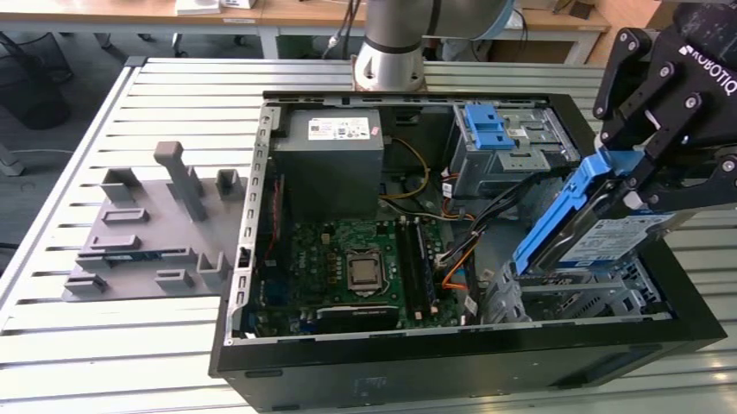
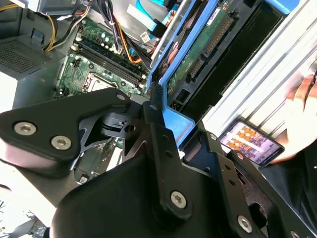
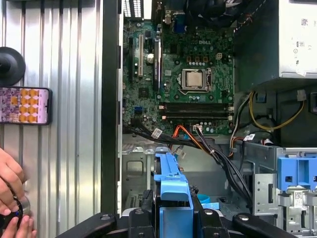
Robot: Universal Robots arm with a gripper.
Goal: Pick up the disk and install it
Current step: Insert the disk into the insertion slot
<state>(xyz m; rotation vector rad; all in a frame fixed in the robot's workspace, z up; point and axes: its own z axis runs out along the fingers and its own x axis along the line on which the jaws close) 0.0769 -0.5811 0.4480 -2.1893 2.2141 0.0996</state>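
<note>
The disk (image 1: 616,241), a silver drive with a white-and-blue label clipped in a blue frame, hangs tilted at the exterior view's right with its lower end at the metal drive cage (image 1: 576,297) in the corner of the open computer case (image 1: 461,366). My gripper (image 1: 639,172) is shut on its upper end. In the second wrist view the disk's green circuit-board underside (image 2: 198,54) runs away from the gripper (image 2: 178,126). The first wrist view has the blue frame (image 3: 171,181) edge-on between the gripper's (image 3: 172,220) fingers, pointing into the case.
Inside the case lie the motherboard (image 1: 357,267), a grey power supply box (image 1: 328,164), loose cables (image 1: 461,250) and a blue latch (image 1: 489,129) on another bay. A grey fixture (image 1: 150,233) sits on the slatted table. A phone (image 3: 25,105) and a person's hand (image 3: 10,183) are beside the case.
</note>
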